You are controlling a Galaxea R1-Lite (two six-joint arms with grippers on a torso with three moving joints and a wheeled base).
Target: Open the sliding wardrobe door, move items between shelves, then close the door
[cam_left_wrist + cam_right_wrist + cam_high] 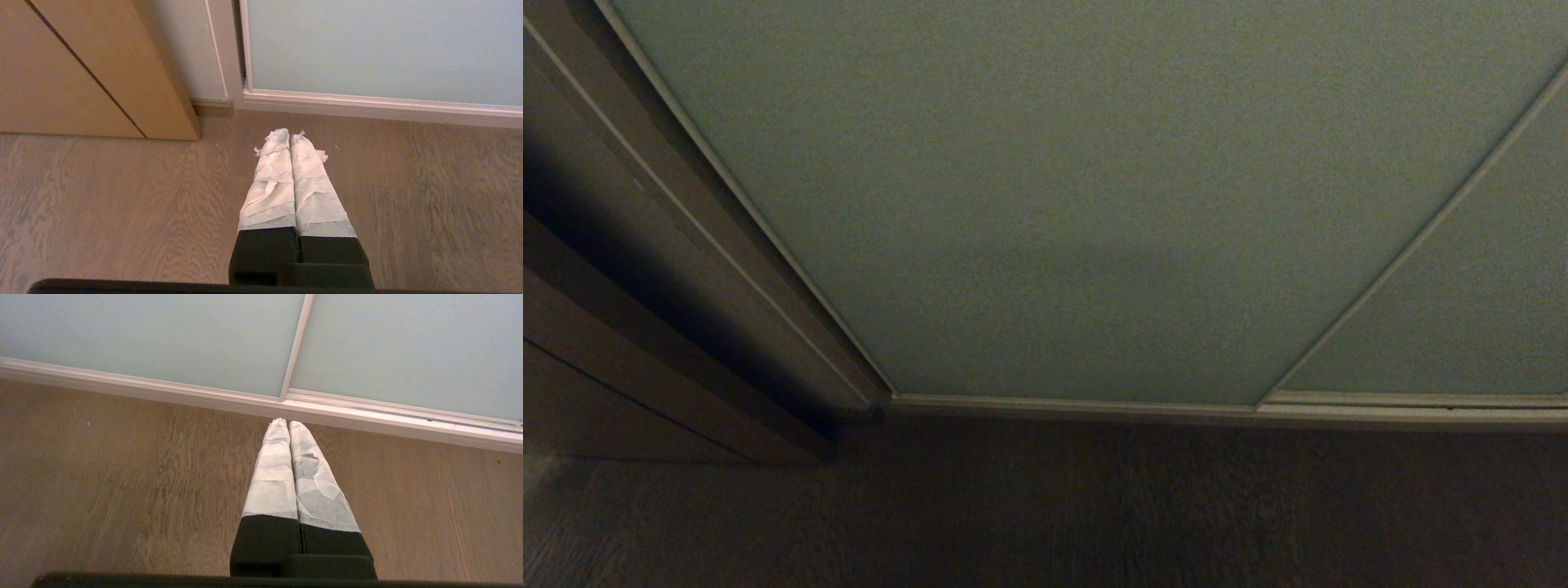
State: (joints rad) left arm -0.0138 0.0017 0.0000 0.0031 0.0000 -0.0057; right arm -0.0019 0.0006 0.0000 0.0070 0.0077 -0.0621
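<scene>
You face closed wardrobe front, interior hidden, so no shelves or toys visible to you. Far left: brown wooden panelling (621, 327), one dark seam. Next: sliding wardrobe door (1054, 204), pale grey-green, fully across opening, bottom edge on floor track (1094, 406). Right: second panel (1462, 327); two panels counted, thin frame strip between. Left gripper (289, 134) clenched, empty, above wooden floor (102, 204). Right gripper (288, 422) clenched, empty, near track.

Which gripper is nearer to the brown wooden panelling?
Left. The left gripper hangs over the floor beside the brown wooden panelling; the right gripper faces the sliding wardrobe door, no panelling in its view.
</scene>
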